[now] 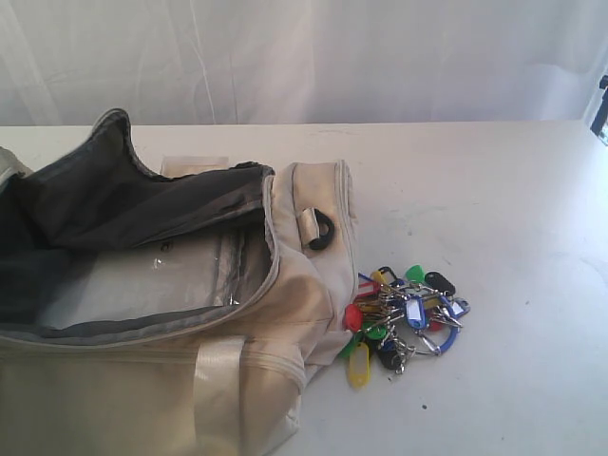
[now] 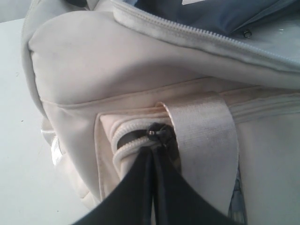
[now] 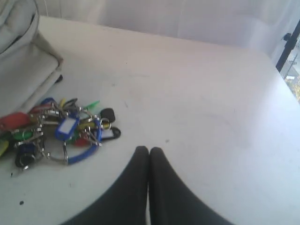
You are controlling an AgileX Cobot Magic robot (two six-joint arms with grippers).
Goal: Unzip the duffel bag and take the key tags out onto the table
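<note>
Cream-white duffel bag, dark grey lining, red, green, blue, yellow key tags, white table

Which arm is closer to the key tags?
Right. The right fingers hang over the table beside the key tags; the left fingers are at the zipper of the duffel bag.

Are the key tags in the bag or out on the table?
Out: the key tags lie on the table beside the duffel bag.

The key tags lie on the table, just right of the duffel bag
</note>
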